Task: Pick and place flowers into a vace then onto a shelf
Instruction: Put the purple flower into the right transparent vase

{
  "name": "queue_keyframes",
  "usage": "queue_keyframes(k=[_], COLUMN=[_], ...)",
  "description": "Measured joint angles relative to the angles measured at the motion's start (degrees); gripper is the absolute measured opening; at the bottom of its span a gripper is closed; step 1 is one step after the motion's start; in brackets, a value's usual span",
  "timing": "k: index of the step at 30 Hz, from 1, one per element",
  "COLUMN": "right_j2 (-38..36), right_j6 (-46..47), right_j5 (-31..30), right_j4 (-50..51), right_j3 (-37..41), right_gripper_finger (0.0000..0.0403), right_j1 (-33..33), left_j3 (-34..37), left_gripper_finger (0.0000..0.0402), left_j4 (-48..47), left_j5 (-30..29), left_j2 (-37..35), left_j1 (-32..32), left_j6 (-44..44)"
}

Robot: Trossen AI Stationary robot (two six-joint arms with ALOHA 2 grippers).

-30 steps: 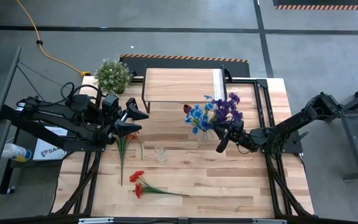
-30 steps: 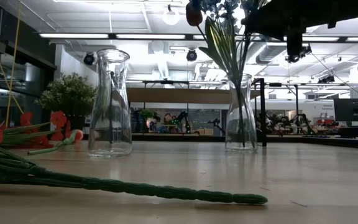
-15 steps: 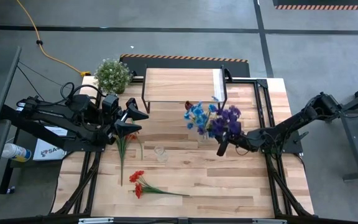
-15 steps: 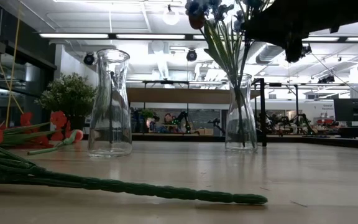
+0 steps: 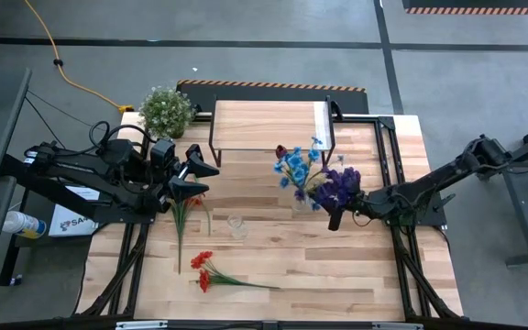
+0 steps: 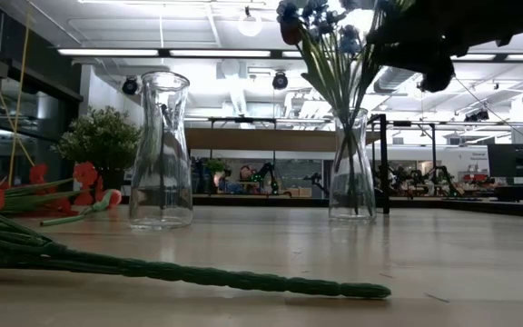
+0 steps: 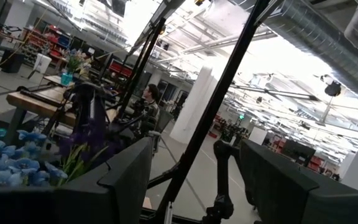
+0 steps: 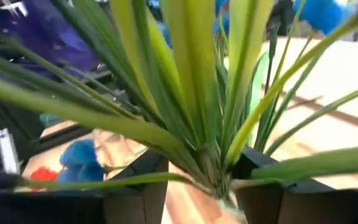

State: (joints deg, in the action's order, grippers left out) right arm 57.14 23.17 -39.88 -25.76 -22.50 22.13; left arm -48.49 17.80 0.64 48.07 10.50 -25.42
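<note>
Clearly the risk sits at the right gripper (image 5: pixel 335 218): its dark fingers (image 8: pixel 138 177) stand parted around the green stems of the blue and purple artificial flowers (image 5: pixel 312 176), already standing in the clear glass vase (image 6: pixel 351 168) — withdrawing crookedly could drag them out or tip it. Close behind stands the low wood-topped shelf (image 5: pixel 264 124); open tabletop lies nearer. Left gripper (image 5: pixel 193 179) waits open, empty, well apart.

2 glass vases: one empty (image 6: pixel 161 150), one holding flowers (image 6: pixel 351 168). 1 blue spray (image 5: pixel 293 168), 1 purple spray (image 5: pixel 337 184), 1 dark red bud (image 5: pixel 280 151). 2 red bunches on worktop (image 5: pixel 201 268). 1 potted plant (image 5: pixel 166 110). 1 shelf (image 5: pixel 264 124). 2 arms.
</note>
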Motion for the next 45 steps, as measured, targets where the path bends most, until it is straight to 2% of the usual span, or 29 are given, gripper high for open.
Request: queue_keyframes(k=[6,16,31,45], right_j2=[-6.6,-14.7,-15.2,-15.2], right_j6=[3.6,3.9,7.4,7.9], right_j5=[6.1,10.7,15.4,18.9], right_j4=[9.1,17.1,20.3,17.8], right_j3=[0.0,0.0,0.0,0.0], right_gripper_finger=[0.0167,0.0151,0.0164,0.0165], right_j1=[0.0,0.0,0.0,0.0], left_j3=[0.0,0.0,0.0,0.0], left_gripper_finger=[0.0278,0.0278,0.0278,0.0278], left_j4=[0.0,0.0,0.0,0.0], left_j5=[0.0,0.0,-0.2,-0.2], left_j2=[0.0,0.0,0.0,0.0], left_j1=[0.0,0.0,0.0,0.0], left_j6=[0.0,0.0,0.0,0.0])
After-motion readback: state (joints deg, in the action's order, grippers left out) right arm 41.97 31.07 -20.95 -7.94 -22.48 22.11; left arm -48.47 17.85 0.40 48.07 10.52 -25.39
